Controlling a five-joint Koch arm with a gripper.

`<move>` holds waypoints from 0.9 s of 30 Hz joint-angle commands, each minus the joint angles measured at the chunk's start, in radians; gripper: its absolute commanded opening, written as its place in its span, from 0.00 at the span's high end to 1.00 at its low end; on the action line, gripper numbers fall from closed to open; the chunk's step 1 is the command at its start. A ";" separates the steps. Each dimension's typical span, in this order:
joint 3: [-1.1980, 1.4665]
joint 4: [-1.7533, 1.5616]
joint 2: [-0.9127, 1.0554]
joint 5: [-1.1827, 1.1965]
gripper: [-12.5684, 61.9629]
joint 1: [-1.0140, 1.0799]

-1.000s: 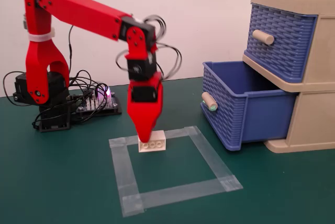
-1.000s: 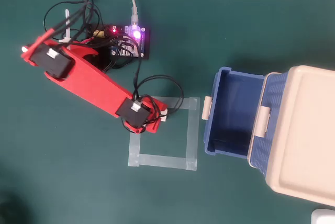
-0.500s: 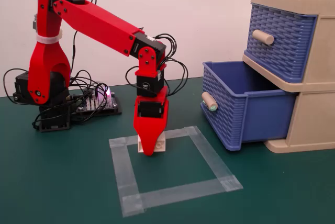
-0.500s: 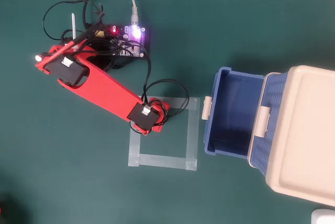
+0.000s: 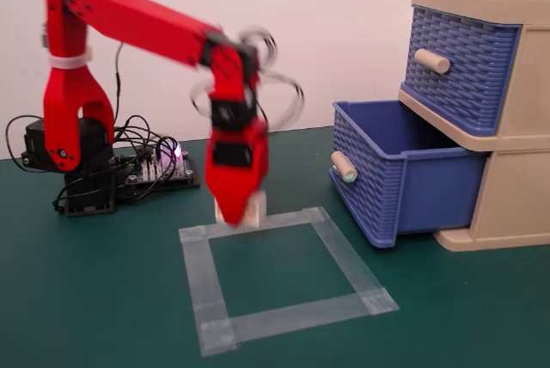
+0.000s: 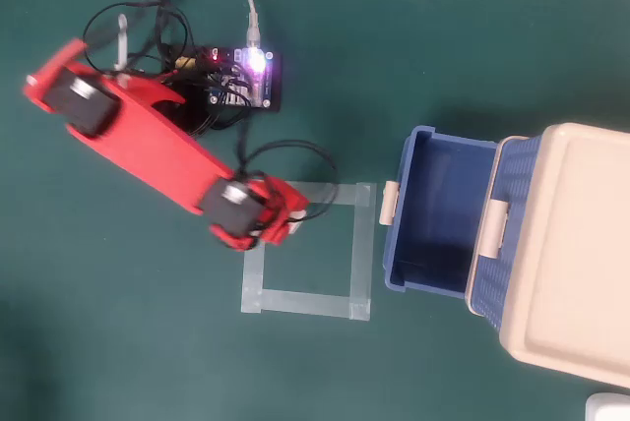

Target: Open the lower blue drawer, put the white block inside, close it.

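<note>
**Gripper on block at tape corner; lower drawer open**

Fixed view, left to right: red gripper (image 5: 238, 213) points down, jaws closed around the white block (image 5: 250, 210), at the tape square (image 5: 279, 278)'s far-left corner. Right: lower blue drawer (image 5: 404, 174) pulled out, interior bare; upper drawer (image 5: 460, 63) shut.

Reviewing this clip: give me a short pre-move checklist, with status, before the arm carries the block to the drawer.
1. Lower drawer pulled open: ok.
2. Drawer interior empty in the overhead view: ok.
3. Pincer down at the block, on the tape square's corner: ok.
4. Pincer shut on the block: ok.
5. Path from block to drawer free of clutter: ok.
6. Upper drawer shut, out of the way: ok.
</note>
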 commanded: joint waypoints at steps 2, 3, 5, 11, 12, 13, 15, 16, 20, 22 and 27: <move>-0.160 0.074 0.206 0.213 0.94 -0.017; -0.219 0.069 0.212 0.327 0.94 -0.032; -0.337 0.041 0.192 0.520 0.94 -0.095; -0.755 -0.222 -0.190 0.973 0.94 -0.313; -0.833 -0.238 -0.270 1.011 0.94 -0.314; -0.887 -0.236 -0.322 1.025 0.94 -0.316; -0.968 -0.227 -0.402 1.031 0.94 -0.319; -0.997 -0.222 -0.430 1.032 0.94 -0.322; -1.015 -0.224 -0.439 1.034 0.84 -0.324; -1.017 -0.230 -0.436 1.035 0.55 -0.328; -1.019 -0.227 -0.371 1.098 0.38 -0.354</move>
